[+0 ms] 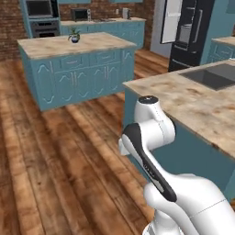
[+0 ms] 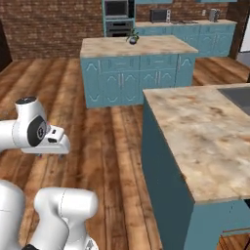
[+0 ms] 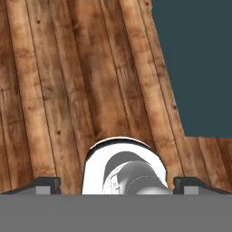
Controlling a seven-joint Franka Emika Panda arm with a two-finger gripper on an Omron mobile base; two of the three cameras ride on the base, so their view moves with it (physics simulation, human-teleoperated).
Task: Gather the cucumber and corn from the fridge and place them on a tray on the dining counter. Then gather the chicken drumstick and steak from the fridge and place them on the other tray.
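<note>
gripper point(image 3: 116, 185): jaws wide, empty, over wood floor | fridge point(image 1: 190, 32): far off, door ajar

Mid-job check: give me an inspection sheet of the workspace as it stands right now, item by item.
Surface: near stone counter beside the robot, with a dark sink set in it.
Job's things: fridge far back, one door standing open; cucumber, corn, drumstick, steak and trays: nothing seen.
Clutter: small potted plant on the kitchen island.
Hand: hand open, holding nothing, pointed down at the wooden floor.
Cables: nothing seen.
Surroundings: brick wall, wall oven, microwave, teal cabinets.
</note>
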